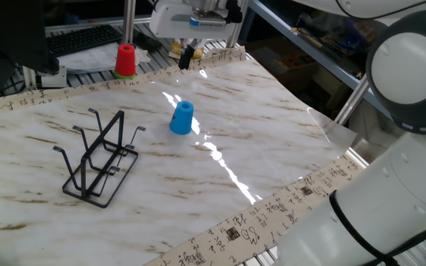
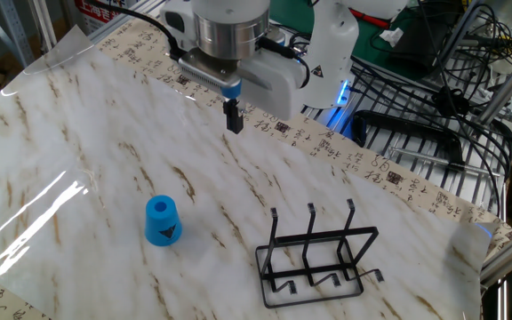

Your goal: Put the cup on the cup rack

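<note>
The blue cup [image 1: 182, 118] stands upside down, narrow end up, on the marble table; it also shows in the other fixed view [image 2: 162, 221]. The black wire cup rack [image 1: 99, 157] stands empty to its left, seen in the other fixed view [image 2: 318, 255] at the front right. My gripper [image 1: 186, 58] hangs above the far table edge, well away from the cup, with its fingers together and nothing between them. In the other fixed view the gripper [image 2: 234, 118] is above the table behind the cup.
A red cup [image 1: 126, 60] stands beyond the table's far edge near a keyboard [image 1: 80, 38]. Metal shelving and cables [image 2: 434, 98] lie past the table's patterned border. A transparent sheet [image 1: 324, 122] covers the tabletop.
</note>
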`<action>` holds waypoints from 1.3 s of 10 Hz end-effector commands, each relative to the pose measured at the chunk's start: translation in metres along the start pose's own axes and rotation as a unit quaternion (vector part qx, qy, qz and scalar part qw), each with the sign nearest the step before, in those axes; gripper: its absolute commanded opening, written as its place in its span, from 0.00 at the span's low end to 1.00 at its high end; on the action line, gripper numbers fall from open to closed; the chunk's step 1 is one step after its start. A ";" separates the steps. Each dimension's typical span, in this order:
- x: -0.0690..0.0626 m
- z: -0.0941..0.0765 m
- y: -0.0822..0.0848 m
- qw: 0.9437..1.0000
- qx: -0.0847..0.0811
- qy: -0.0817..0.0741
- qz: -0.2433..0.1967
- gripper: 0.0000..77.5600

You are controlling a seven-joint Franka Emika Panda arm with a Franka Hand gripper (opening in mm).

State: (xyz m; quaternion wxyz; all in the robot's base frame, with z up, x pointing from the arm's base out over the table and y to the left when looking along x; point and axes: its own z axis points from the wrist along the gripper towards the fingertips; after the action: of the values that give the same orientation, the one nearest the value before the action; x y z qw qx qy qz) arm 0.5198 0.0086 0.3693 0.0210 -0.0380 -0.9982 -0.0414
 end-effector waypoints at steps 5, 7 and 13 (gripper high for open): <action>0.000 -0.001 0.000 0.999 0.032 -0.005 -0.007 0.00; 0.000 -0.001 0.000 0.999 0.034 -0.005 -0.009 0.00; 0.004 -0.024 0.015 0.998 -0.002 -0.003 0.055 0.00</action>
State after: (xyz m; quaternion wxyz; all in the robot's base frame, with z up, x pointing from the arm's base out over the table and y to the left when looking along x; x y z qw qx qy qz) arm 0.5192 0.0110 0.3718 0.0178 -0.0734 -0.9961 -0.0445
